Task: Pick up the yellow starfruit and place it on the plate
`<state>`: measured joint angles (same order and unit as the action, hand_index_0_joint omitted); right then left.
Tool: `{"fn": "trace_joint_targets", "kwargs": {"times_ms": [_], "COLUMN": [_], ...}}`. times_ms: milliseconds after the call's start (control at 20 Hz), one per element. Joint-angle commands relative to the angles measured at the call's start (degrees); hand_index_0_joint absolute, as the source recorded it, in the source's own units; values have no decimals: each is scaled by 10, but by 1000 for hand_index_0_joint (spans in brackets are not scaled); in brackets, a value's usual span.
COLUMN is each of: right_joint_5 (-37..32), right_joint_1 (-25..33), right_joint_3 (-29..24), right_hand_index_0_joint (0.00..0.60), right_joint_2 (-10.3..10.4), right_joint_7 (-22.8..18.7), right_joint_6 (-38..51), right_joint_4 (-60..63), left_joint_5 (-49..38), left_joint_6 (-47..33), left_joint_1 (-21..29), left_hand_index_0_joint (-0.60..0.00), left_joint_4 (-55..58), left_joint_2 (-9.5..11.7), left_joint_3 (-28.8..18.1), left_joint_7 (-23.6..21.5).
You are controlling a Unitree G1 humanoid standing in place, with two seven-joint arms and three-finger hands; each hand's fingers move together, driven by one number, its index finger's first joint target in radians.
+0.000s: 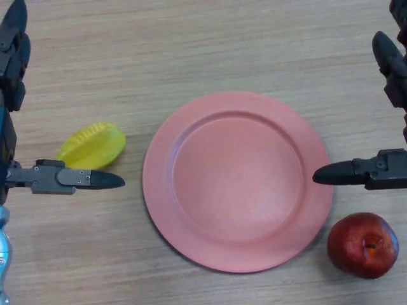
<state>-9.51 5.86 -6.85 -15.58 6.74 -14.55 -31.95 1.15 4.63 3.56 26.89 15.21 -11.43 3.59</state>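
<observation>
The yellow starfruit (92, 145) lies on the wooden table just left of the pink plate (191, 229). My left hand (13, 57) is at the view's left edge, open, its thumb (70, 178) reaching in just below the starfruit and its fingers above and left of it. It holds nothing. My right hand (394, 63) is at the right edge, open and empty, its thumb (356, 173) over the plate's right rim. The plate holds nothing.
A red apple (363, 244) sits on the table at the plate's lower right, below my right thumb. The wooden table (191, 44) stretches bare beyond the plate.
</observation>
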Motion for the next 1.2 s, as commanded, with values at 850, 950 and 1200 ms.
{"fn": "trace_joint_targets", "kwargs": {"times_ms": [850, 950, 1200], "right_joint_5": [39, 38, 37], "right_joint_1": [9, 8, 9], "right_joint_3": [-20, -17, -15], "right_hand_index_0_joint": [0, 0, 0], "right_joint_2": [-9, -8, -8], "right_joint_7": [20, 17, 21], "right_joint_6": [54, 56, 44], "right_joint_4": [-44, -44, -47], "left_joint_5": [48, 69, 146], "left_joint_6": [-74, -103, -198], "left_joint_1": [-7, 4, 60], "left_hand_index_0_joint": [0, 0, 0], "left_joint_4": [-5, -53, -231], "left_joint_2": [27, 37, 69], "left_joint_3": [-40, -45, -16], "left_joint_7": [-2, -16, -54]}}
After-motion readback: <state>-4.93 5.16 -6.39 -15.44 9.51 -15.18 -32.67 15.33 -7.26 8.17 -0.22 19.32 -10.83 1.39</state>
